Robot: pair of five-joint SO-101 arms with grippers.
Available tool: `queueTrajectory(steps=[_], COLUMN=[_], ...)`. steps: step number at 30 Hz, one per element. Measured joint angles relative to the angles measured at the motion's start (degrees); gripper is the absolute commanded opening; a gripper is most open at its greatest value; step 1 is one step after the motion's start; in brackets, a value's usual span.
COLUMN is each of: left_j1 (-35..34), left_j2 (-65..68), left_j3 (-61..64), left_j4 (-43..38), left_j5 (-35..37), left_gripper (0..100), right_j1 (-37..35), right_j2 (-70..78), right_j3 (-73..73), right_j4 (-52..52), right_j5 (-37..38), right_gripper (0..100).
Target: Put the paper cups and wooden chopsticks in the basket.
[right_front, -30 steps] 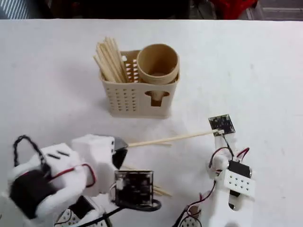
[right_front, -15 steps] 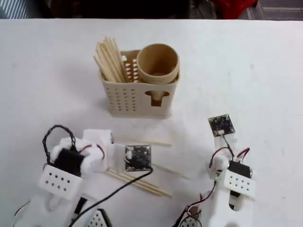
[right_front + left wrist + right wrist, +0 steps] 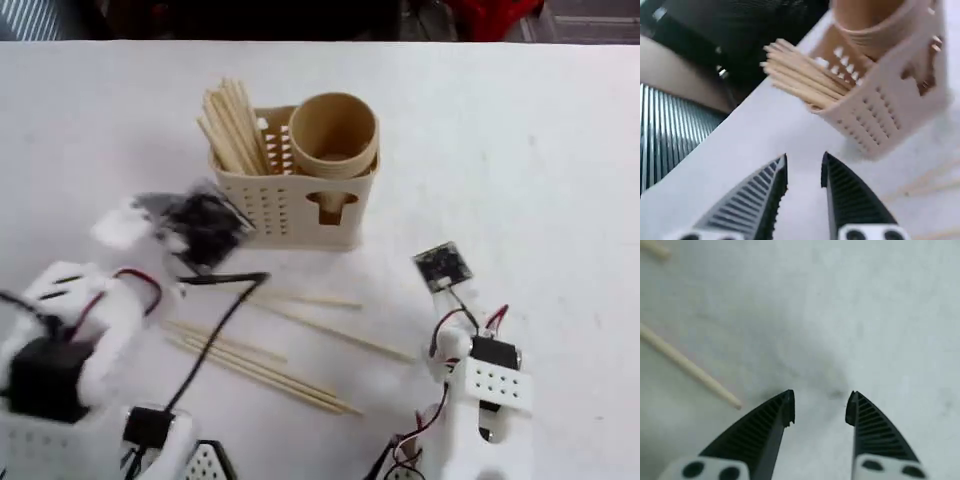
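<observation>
A cream perforated basket stands at the table's middle back. It holds a bundle of wooden chopsticks and stacked paper cups. Several loose chopsticks lie on the table in front of it, one of them running toward the right arm. My left gripper is open with a narrow gap and nothing in it, raised just left of the basket. My right gripper is open and empty, low over bare table, beside the tip of one chopstick.
The left arm takes up the front left corner, with its black cable trailing over the loose chopsticks. The right arm stands at the front right. White table stretches bare to the right of the basket.
The left arm has let go of a chopstick it held a second ago and has swung left and up toward the basket's left side. The right arm shifted slightly left.
</observation>
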Motion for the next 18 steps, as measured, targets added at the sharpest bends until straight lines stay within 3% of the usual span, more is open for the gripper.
queueTrajectory(steps=[6,10,15,18], left_j1=[-14.95,-20.48,-21.01,-21.36], left_j2=[18.11,34.2,52.75,58.99], left_j3=[-13.36,-16.44,-16.44,-16.44], left_j4=[2.37,2.37,-0.18,-3.69], left_j5=[17.32,29.8,41.23,43.43], left_gripper=[13,13,13,13], right_j1=[-11.34,-23.3,-38.51,-41.58], right_j2=[0.0,0.62,9.76,18.81], right_j3=[-18.2,-27.96,-29.89,-30.15], right_j4=[18.81,26.02,24.62,20.13], right_j5=[1.76,1.76,2.11,3.6], right_gripper=[18.1,18.3,18.4,18.4])
